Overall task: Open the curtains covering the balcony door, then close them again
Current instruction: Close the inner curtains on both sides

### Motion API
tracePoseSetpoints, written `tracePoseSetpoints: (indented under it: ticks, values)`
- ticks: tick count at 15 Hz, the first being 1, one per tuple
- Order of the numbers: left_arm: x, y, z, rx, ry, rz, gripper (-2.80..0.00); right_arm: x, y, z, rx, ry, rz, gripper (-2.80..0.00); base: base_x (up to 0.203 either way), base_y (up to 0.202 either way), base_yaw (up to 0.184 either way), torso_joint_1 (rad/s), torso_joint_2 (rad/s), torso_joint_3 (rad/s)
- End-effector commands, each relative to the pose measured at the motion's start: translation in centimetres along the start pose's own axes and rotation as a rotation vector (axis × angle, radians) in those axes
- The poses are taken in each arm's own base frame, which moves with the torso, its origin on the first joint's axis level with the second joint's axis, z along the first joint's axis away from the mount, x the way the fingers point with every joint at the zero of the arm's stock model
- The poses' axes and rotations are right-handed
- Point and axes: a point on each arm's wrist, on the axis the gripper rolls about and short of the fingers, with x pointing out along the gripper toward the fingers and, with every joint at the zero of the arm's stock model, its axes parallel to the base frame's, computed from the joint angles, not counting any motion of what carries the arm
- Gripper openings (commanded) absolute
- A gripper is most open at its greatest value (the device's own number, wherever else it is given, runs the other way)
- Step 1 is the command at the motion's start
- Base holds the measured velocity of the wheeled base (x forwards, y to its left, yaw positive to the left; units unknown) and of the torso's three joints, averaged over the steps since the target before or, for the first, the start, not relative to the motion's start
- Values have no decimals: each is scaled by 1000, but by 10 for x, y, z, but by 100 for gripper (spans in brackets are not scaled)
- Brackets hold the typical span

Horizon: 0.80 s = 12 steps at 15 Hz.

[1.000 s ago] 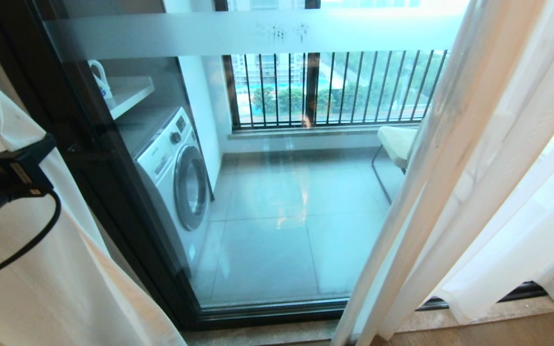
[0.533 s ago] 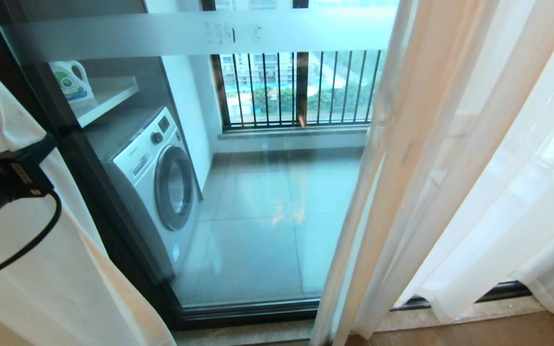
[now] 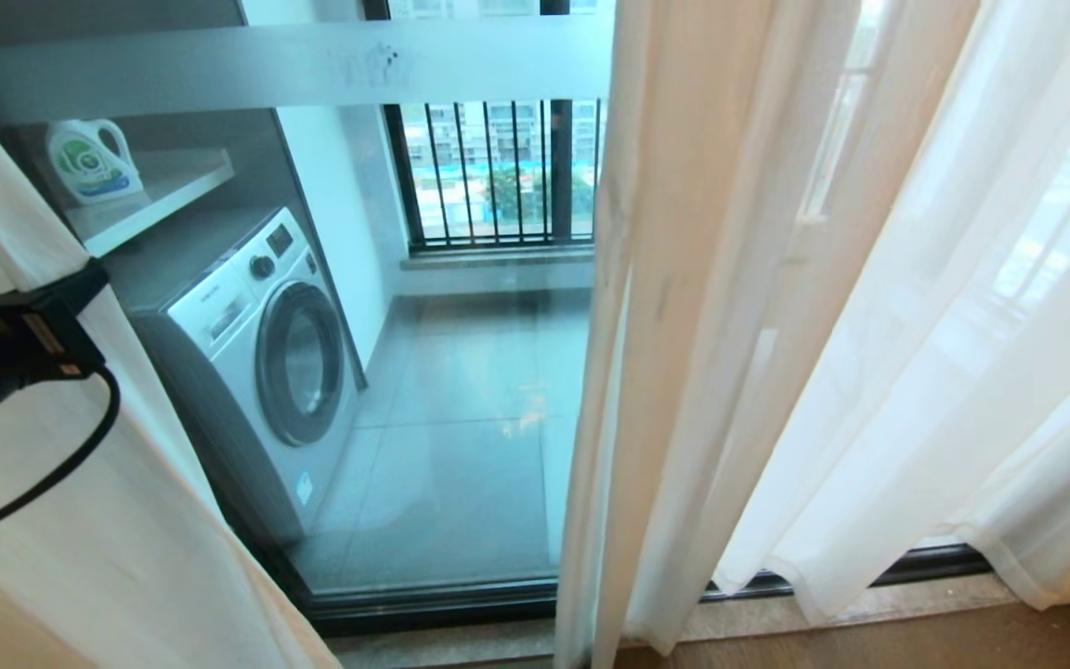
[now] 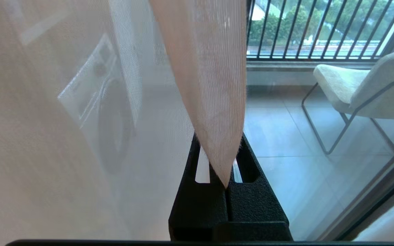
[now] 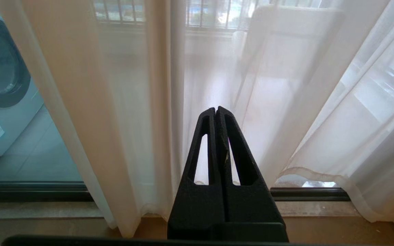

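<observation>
Meanwhile left tool (image 4: 225, 171) grips the curtains (image 4: 204, 85); right tool (image 5: 216, 111) closed, empty.

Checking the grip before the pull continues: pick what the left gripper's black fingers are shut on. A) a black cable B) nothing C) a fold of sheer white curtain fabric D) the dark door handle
C: in the left wrist view, the left gripper has its black fingers pressed together on a narrowing fold of the sheer white curtain, pinched between their tips.
</observation>
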Motion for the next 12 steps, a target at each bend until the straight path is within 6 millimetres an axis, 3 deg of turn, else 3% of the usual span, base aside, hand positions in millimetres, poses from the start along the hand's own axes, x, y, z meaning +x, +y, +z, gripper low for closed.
tracePoseSetpoints:
  ticks: [1, 12]
  values:
    - [0, 0, 0, 0, -2, 0, -280, 0, 0, 0, -1, 1, 0, -280, 0, -188, 1, 4, 2, 1]
    - [1, 0, -1, -1, 1, 1, -280, 0, 0, 0, -1, 1, 0, -280, 0, -190, 2, 3, 2, 3]
